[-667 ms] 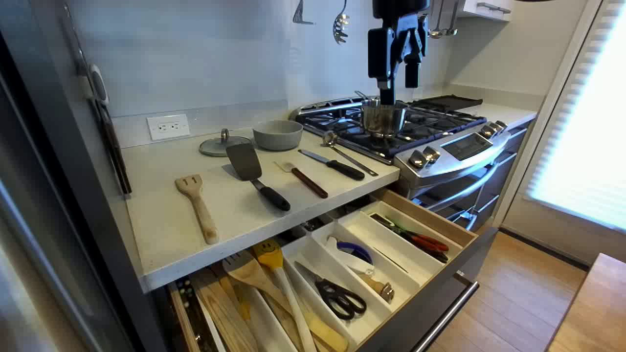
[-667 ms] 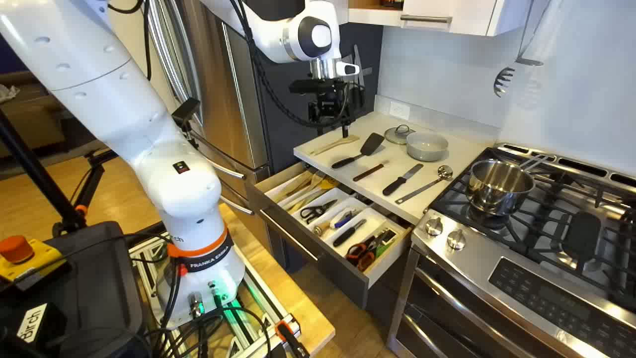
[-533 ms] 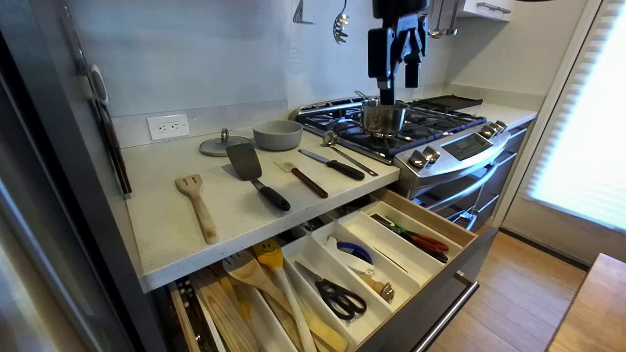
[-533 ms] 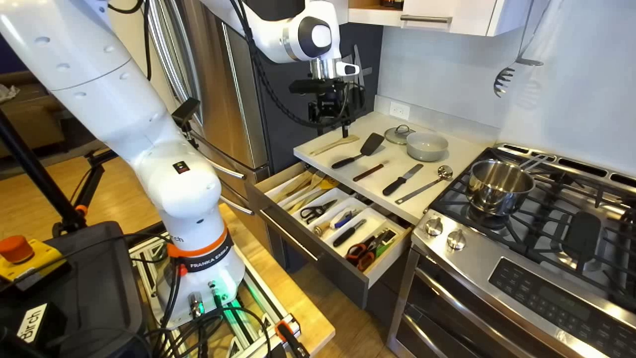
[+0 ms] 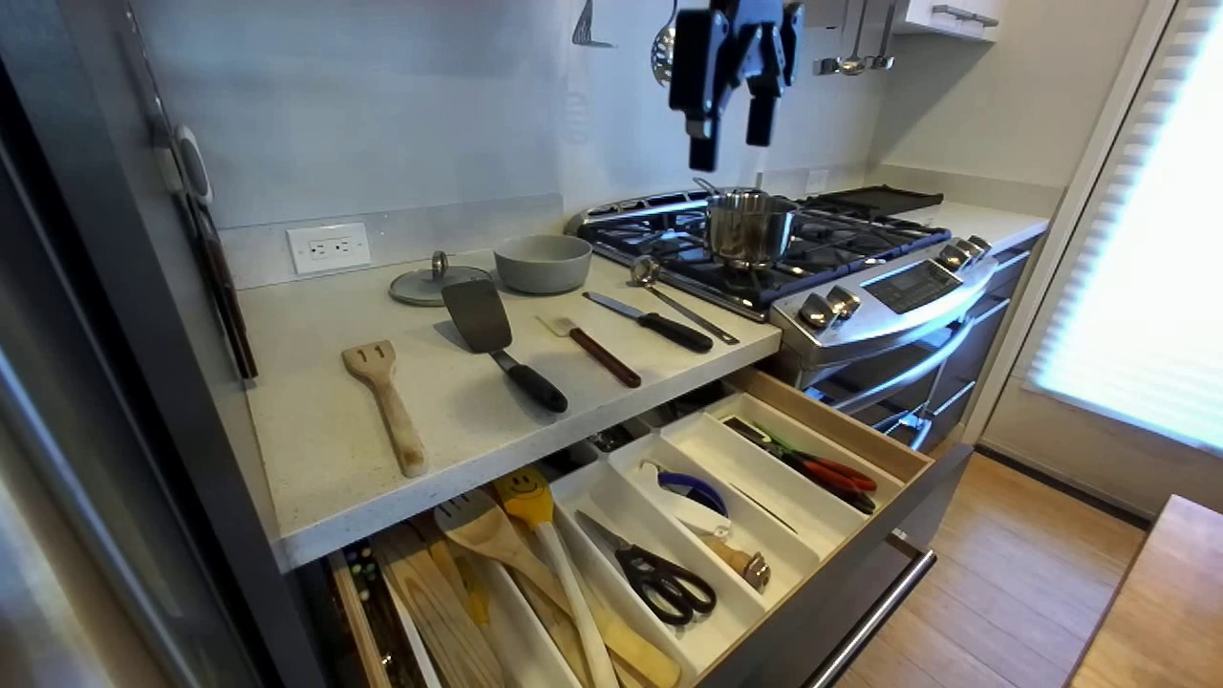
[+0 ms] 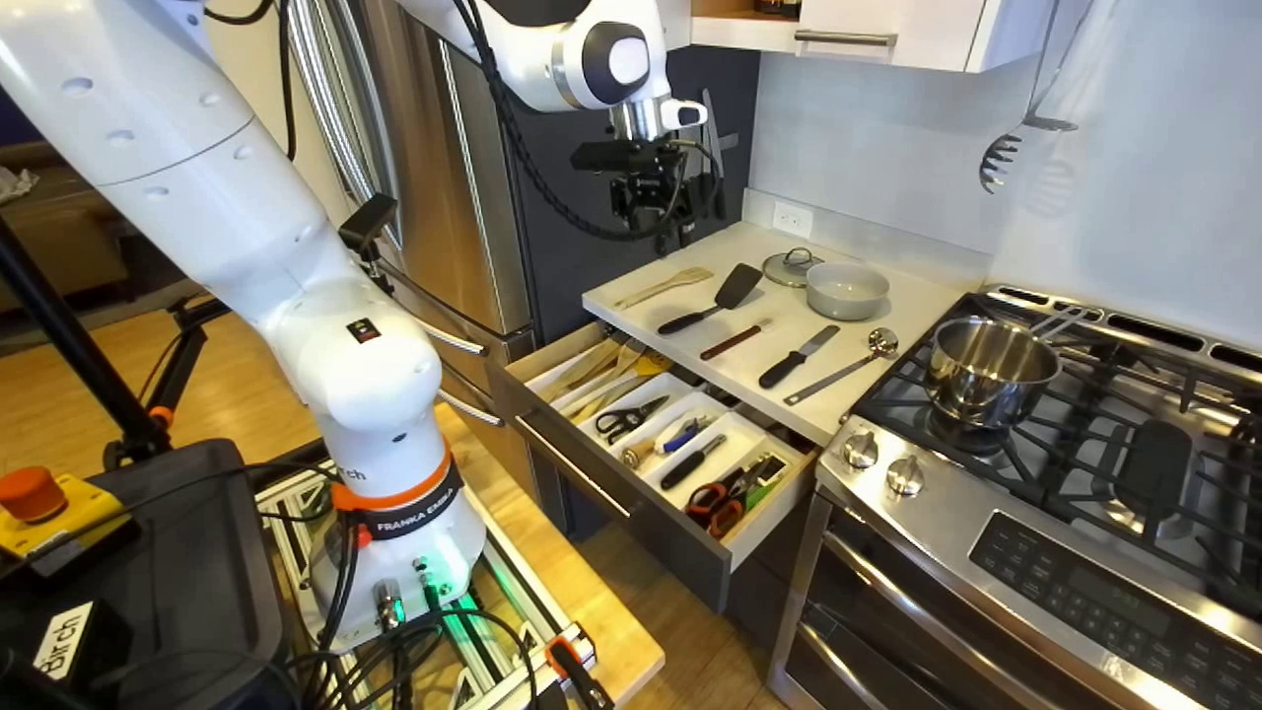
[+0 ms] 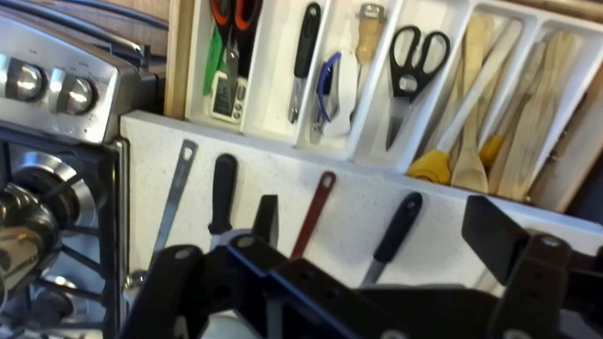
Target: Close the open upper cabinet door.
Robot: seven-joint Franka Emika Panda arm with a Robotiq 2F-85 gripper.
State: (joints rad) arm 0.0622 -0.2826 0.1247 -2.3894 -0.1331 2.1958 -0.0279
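Overhead in an exterior view, cropped at the top, a white upper cabinet point(image 6: 1014, 35) shows a wood-toned interior point(image 6: 735, 8) beside a white door point(image 6: 932, 30); lower down, the hand point(image 7: 379, 226) hovers, fingers point(image 7: 492, 235) wide apart; smallest, a metal bar handle point(image 6: 845, 37) low on the door.

- "FRANKA EMIKA" is printed in white on the black band point(image 6: 419, 513) around the base of the robot arm point(image 6: 370, 375).
- "Birch" is set in black on the white label point(image 6: 65, 641) at the lower left of that exterior view.
- No word can be read on the arm just above the orange ring point(image 6: 389, 502).
- A smiling face is drawn on the yellow spatula head point(image 5: 523, 485).
- The stove panel point(image 6: 1085, 582) and the small screen point(image 7: 221, 101) cannot be read.
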